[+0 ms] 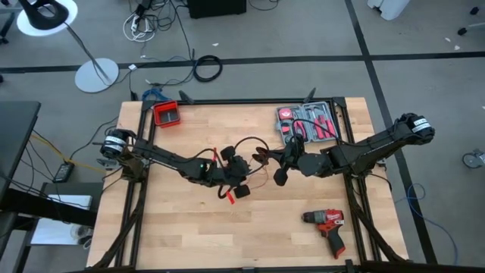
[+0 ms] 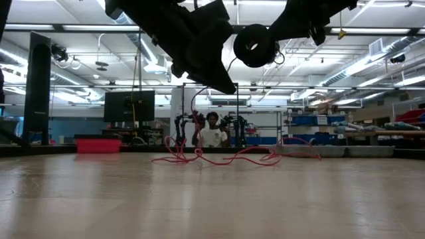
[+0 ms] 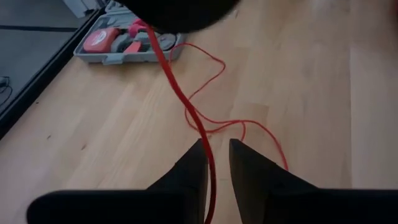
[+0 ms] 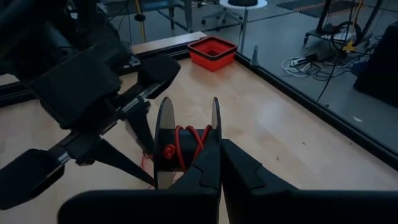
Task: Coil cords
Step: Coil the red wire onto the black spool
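Observation:
My right gripper is shut on a small black spool with red cord wound on its core. It holds the spool above the table's middle. From the spool a red cord runs down through the gap of my left gripper, which is open and faces the spool at close range. More of the thin red cord lies in loose loops on the table. My right gripper pinches the rim of one spool flange between its two fingers. The spool is lifted clear of the table, its flanges upright. My left gripper has the red cord running along the inner side of one finger; I cannot tell whether it touches.
A grey tool case lies at the far right, a red drill near the right front, and a red bin at the far left corner. A person sits in the room beyond the table.

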